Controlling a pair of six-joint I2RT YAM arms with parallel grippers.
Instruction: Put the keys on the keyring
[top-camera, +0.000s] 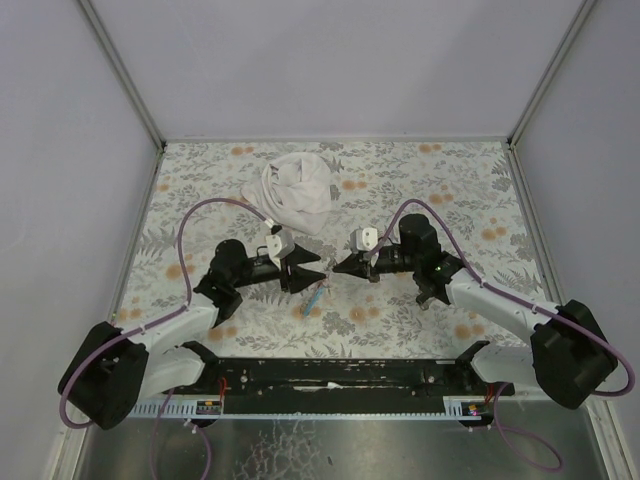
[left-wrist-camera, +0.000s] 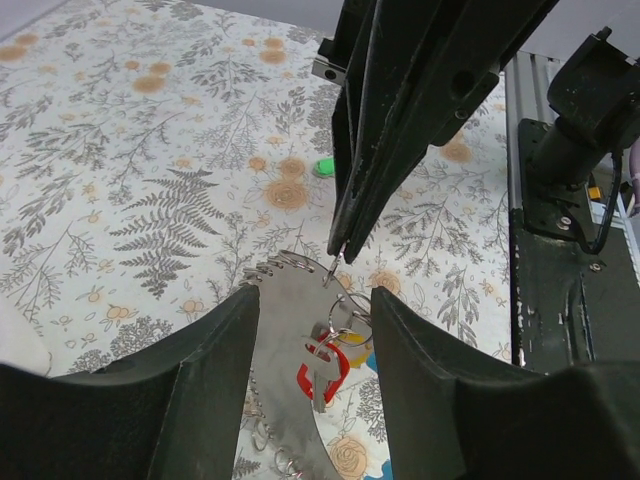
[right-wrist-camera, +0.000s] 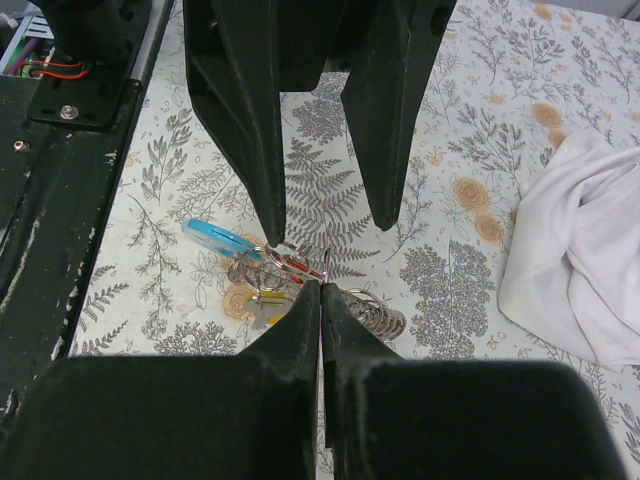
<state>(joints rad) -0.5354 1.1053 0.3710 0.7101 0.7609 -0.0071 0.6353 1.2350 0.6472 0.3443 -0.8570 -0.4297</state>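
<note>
The keyring (left-wrist-camera: 342, 318) is a thin metal ring joined to a grey strap (left-wrist-camera: 285, 330) and a light-blue piece (right-wrist-camera: 222, 238). A red key (left-wrist-camera: 308, 380) and a yellow key (left-wrist-camera: 354, 340) hang on the ring. A green key (left-wrist-camera: 323, 167) lies alone on the table beyond. My right gripper (right-wrist-camera: 322, 285) is shut, its tips pinching a thin loop of the ring. My left gripper (left-wrist-camera: 315, 300) is open, its fingers either side of the strap and keys. In the top view both grippers meet tip to tip over the keyring (top-camera: 316, 296).
A crumpled white cloth (top-camera: 297, 190) lies at the back of the floral table (top-camera: 450, 180), and shows at the right of the right wrist view as the cloth (right-wrist-camera: 580, 250). The black base rail (top-camera: 330, 378) runs along the near edge. Grey walls enclose the table.
</note>
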